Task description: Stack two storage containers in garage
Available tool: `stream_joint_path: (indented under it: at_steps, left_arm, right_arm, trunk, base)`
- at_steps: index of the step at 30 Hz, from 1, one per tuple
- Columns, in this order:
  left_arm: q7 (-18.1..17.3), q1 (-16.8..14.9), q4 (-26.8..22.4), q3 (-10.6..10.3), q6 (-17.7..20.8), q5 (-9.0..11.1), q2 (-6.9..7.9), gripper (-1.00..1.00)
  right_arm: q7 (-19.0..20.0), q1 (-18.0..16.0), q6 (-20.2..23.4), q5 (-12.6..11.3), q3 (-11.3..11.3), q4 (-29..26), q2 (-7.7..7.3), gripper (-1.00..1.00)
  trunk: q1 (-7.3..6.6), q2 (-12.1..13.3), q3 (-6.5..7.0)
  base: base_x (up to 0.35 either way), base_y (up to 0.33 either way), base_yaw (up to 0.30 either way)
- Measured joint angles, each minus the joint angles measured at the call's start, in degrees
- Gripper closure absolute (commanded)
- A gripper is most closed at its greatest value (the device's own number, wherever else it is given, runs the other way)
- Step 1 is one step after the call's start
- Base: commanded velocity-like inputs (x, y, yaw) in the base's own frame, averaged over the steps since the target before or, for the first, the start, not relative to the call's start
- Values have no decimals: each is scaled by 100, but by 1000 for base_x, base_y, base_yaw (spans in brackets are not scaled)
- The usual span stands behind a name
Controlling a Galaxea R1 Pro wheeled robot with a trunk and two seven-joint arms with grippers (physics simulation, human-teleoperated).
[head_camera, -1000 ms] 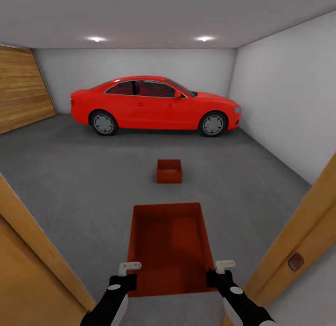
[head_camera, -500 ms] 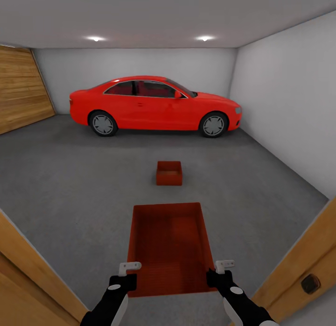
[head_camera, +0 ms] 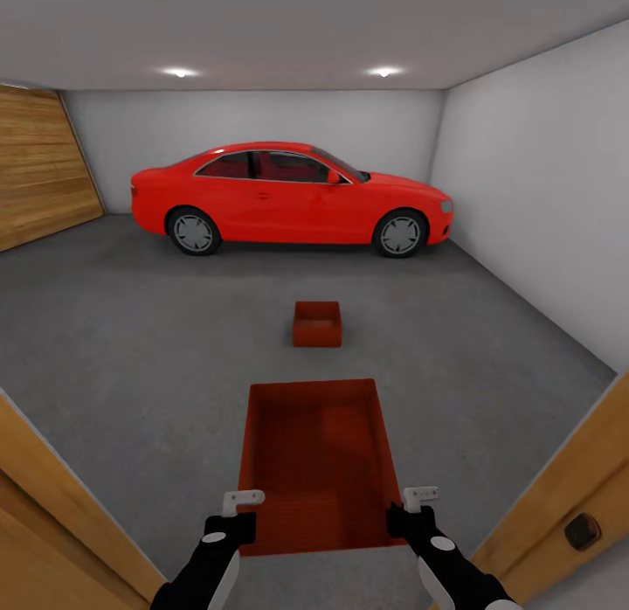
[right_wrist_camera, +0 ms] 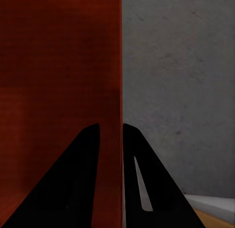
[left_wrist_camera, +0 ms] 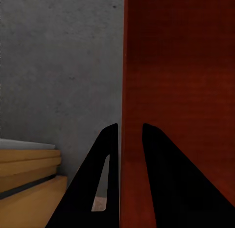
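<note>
Two rust-red storage containers sit in view inside a garage. One, the held container [head_camera: 316,457], hangs low in front of the robot, open top up, its long sides running away from the camera. The left gripper [head_camera: 242,503] pinches the near end of its left wall, and the right gripper [head_camera: 421,497] pinches the near end of its right wall. In the left wrist view, the left gripper [left_wrist_camera: 130,140] has one dark finger on either side of the thin red wall, clamped on it; the right wrist view shows the right gripper [right_wrist_camera: 111,135] clamped the same way on the opposite wall.

Further ahead, the second container [head_camera: 316,322] rests alone on the dark grey concrete floor [head_camera: 131,348], well apart from the held one and roughly in line with it. Beyond it a red car [head_camera: 288,197] is parked side-on against the white back wall [head_camera: 253,116]. A wooden panel wall [head_camera: 39,169] stands at the far left. Light wooden door frames [head_camera: 559,496] slant in at both lower corners of the head view.
</note>
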Motion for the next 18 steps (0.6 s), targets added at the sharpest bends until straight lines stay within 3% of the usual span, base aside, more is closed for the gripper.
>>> stream_joint_path:
  at_steps: [18]
  left_arm:
    - [0, -1, 1, 0, 0, 0, 0, 100]
  right_arm:
    - [0, 0, 0, 0, 0, 0, 0, 100]
  trunk:
    - [0, 0, 0]
  base:
    - [0, 20, 20]
